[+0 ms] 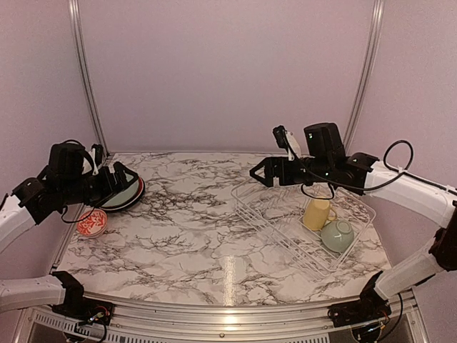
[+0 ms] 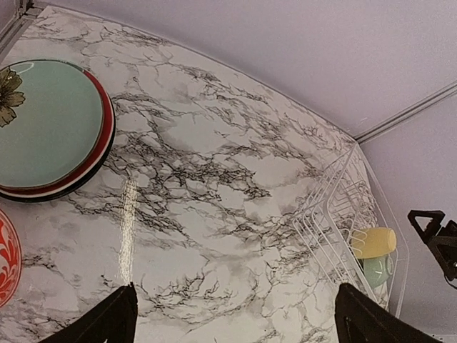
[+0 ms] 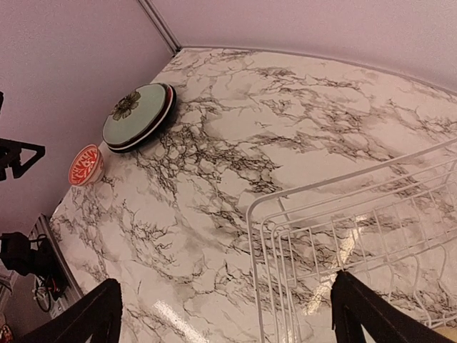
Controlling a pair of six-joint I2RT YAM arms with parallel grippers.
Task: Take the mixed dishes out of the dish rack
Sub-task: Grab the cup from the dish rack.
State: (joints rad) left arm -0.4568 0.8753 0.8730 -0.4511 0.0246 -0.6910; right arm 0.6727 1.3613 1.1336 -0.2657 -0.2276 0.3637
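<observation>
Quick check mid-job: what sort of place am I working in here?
Probably a lab test booth staged as a kitchen counter, not a real kitchen: plain lilac walls framed by metal rails, and a marble-look table carrying a wire dish rack and stacked plates.

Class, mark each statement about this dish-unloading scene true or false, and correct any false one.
1. The yellow mug lies inside the dish rack. True.
2. The stack of plates stands at the left side of the table. True.
3. The pale green bowl sits beside the plates. False: it is in the rack, next to the mug.
4. The left gripper holds a plate. False: it is open and empty.
5. The small red-and-white patterned bowl is in the rack. False: it rests on the table near the plates.
</observation>
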